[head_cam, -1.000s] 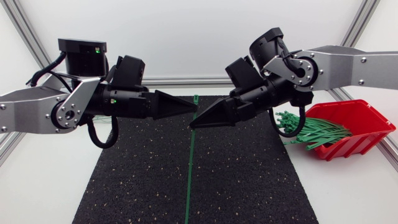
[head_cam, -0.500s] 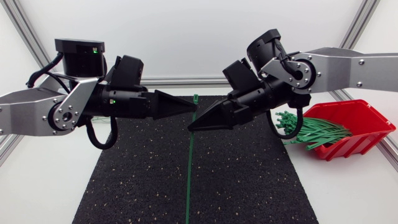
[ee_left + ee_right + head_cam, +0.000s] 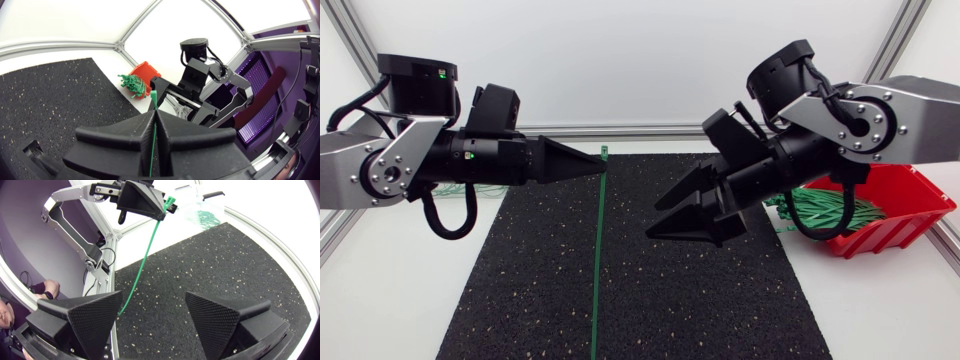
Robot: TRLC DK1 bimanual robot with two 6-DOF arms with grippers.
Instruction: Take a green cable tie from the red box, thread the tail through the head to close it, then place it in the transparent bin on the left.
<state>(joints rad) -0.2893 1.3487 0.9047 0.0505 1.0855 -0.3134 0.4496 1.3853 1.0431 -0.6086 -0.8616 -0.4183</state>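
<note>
My left gripper (image 3: 600,163) is shut on a green cable tie (image 3: 597,260) just below its head, and the long tail hangs down over the black mat (image 3: 720,300). In the left wrist view the tie (image 3: 153,132) runs between the shut fingers (image 3: 125,137). My right gripper (image 3: 658,216) stands open to the right of the tie, apart from it. From the right wrist view, its wide-open fingers (image 3: 85,320) face the left gripper (image 3: 165,211) and the hanging tie (image 3: 145,260). Behind my right arm, the red box (image 3: 910,195) holds several green ties (image 3: 820,212). The transparent bin (image 3: 202,215) shows beyond the mat.
The black mat covers the table's middle under both grippers. The red box (image 3: 148,74) sits at the mat's right side. White table surface lies on both sides of the mat.
My right gripper has opened, let go of the tie and drawn back to the right. My left gripper has carried the tie to the left.
</note>
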